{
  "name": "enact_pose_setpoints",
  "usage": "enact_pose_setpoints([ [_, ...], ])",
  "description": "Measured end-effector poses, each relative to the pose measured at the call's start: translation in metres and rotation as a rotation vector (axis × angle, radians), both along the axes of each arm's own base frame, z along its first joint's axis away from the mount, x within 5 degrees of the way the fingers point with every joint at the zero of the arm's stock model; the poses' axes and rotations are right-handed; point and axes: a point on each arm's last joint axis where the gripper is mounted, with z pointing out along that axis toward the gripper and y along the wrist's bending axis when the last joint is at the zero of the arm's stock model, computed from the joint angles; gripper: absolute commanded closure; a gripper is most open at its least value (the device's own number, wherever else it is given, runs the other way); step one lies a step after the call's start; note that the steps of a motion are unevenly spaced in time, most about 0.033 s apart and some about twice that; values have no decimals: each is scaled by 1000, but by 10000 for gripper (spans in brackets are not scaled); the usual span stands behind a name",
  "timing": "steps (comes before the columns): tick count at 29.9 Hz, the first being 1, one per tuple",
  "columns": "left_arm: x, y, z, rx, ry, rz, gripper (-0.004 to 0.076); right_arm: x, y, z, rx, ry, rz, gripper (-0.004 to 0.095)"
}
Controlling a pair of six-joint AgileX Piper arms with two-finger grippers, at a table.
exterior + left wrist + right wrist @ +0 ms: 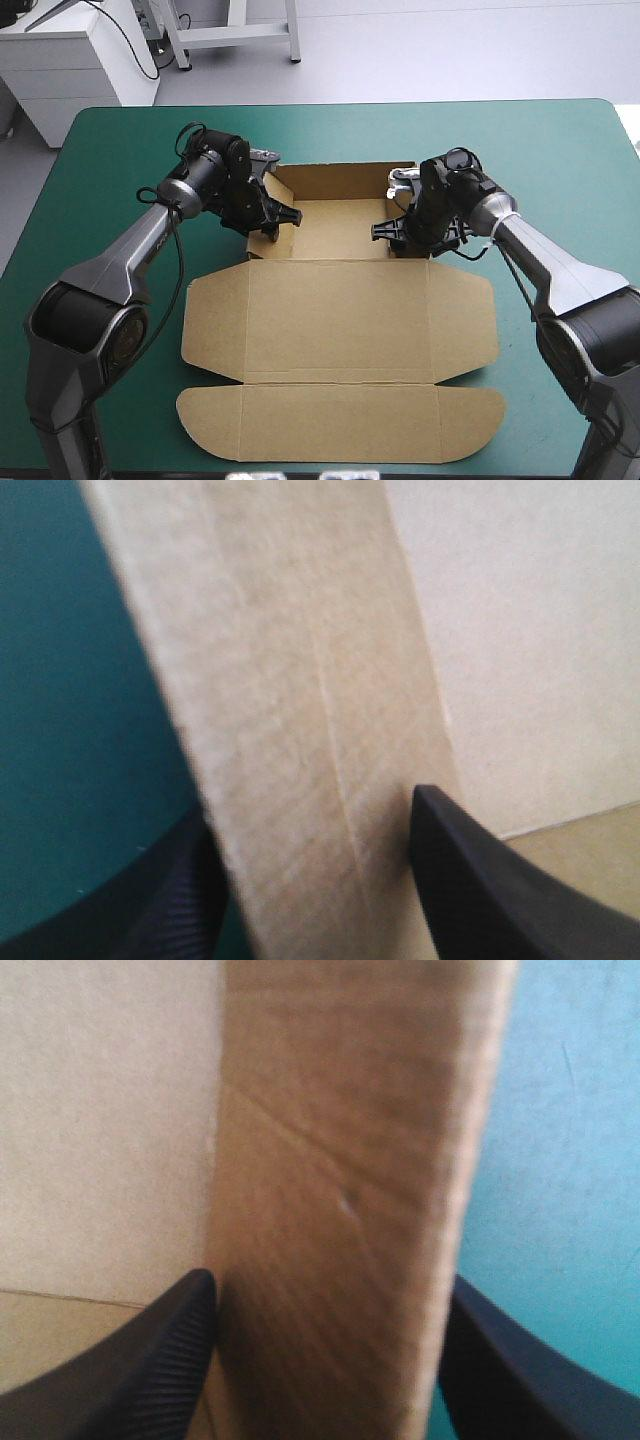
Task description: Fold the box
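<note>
At mid-table the brown box (pixel 340 310) stands half formed, far walls raised, the left gripper (pixel 287 215) and right gripper (pixel 385 230) each open around a side wall, which probably wants tucking yet, the near lid lying flat.

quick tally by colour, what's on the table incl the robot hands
brown: 1, the box
black: 2, left hand and right hand
teal-green: 1, table cover
total: 4
</note>
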Motion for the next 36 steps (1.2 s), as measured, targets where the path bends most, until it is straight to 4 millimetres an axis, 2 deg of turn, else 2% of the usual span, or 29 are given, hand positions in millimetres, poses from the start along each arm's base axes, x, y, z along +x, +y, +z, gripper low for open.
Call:
enact_pose_setpoints([
  [3, 5, -2, 19, -23, -65, 0, 291, 5, 2, 14, 15, -44, 1, 165],
  [9, 14, 3, 70, -7, -261, 2, 306, 13, 4, 63, 45, -152, 3, 165],
  [11, 12, 8, 86, 5, -315, 7, 361, 14, 3, 81, 38, -189, 2, 165],
  [13, 3, 12, 102, -5, -356, 12, 500, 12, 1, 93, 41, -216, -4, 166],
  [15, -10, 18, 124, -26, -405, 16, 687, 8, -1, 102, 45, -231, -9, 166],
  [16, -18, 22, 137, -37, -435, 16, 726, 5, -3, 107, 49, -240, -9, 166],
  [20, -55, 39, 185, -64, -565, -14, 732, -9, -8, 118, 55, -256, -10, 166],
  [24, -102, 58, 229, -109, -688, -16, 732, -15, -11, 102, 28, -202, -8, 166],
  [26, -129, 70, 242, -120, -731, -20, 732, -15, -11, 89, 17, -182, -7, 166],
  [28, -151, 80, 246, -116, -749, -22, 732, -14, -11, 79, 17, -174, -6, 166],
  [30, -172, 90, 241, -98, -743, -18, 732, -13, -9, 69, 24, -164, -9, 166],
  [34, -206, 106, 212, -59, -683, -22, 732, -12, -8, 48, 17, -137, -8, 166],
  [36, -221, 113, 191, -36, -640, -26, 732, -10, -8, 39, 12, -122, -7, 167],
])
